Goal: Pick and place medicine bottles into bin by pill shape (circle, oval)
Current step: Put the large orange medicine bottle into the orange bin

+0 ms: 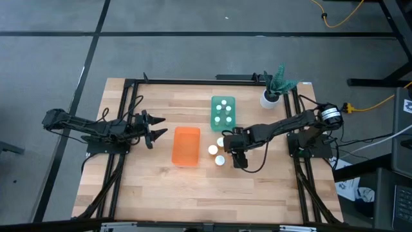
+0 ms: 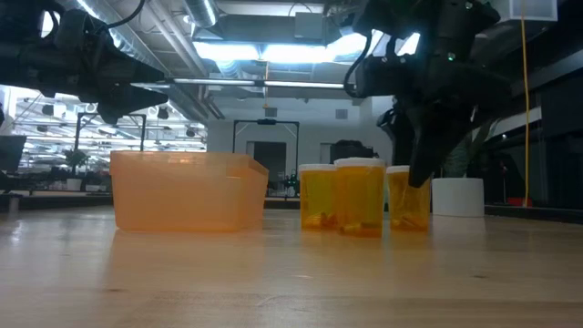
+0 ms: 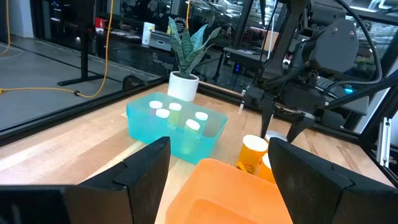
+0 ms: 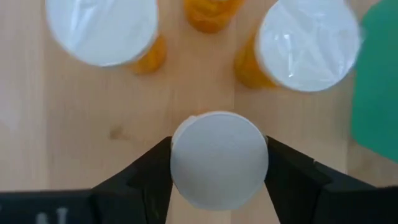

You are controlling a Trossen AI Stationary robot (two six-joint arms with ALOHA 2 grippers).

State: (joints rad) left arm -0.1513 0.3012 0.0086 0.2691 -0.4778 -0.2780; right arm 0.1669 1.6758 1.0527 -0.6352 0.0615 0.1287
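Three bottles (image 1: 213,149) loose; five in teal bin (image 1: 214,119).

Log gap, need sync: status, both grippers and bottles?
Right gripper shut on bottle cap. Left gripper open, waiting by orange bin. Neighbour bottles close beside the gripped one, not touching.

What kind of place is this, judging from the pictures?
Probably a robotics lab or workshop: a wooden table in a black frame carries two robot arms, cables lie on the floor, and exposed ceiling ducts show behind.
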